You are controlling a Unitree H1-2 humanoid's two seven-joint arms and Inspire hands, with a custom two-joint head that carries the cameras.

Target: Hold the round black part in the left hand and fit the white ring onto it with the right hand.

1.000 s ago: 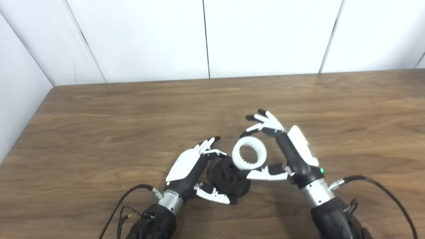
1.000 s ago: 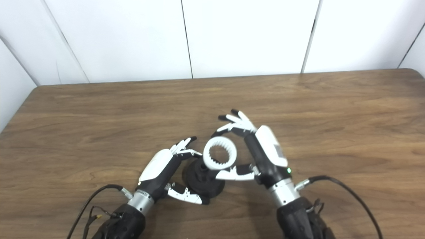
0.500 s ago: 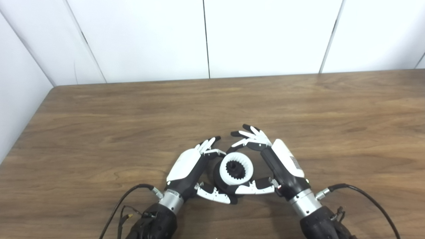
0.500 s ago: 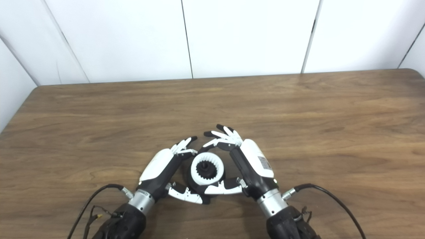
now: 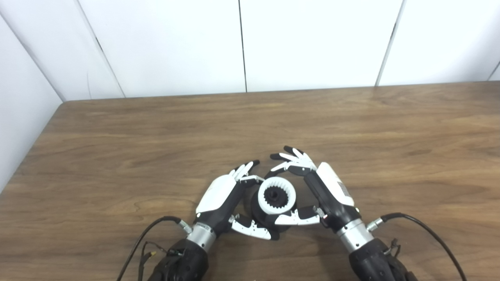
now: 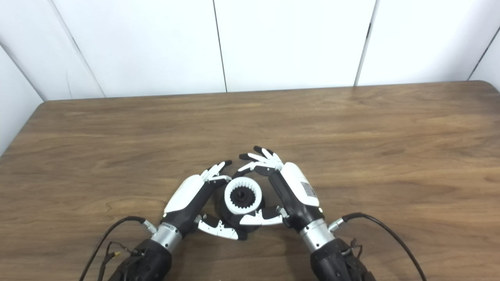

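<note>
wooden table — round black part rests on it.

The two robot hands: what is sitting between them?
Between the left hand and right hand sits the round black part, with the white ring around its hub, in both views.

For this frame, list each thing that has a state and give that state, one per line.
Round black part: resting on the table, with the left hand open around it.
White ring: on top of the black part, around its central hub, held by the right hand.
Left hand: open around the black part.
Right hand: shut on the white ring, thumb and fingers at its rim.
</note>
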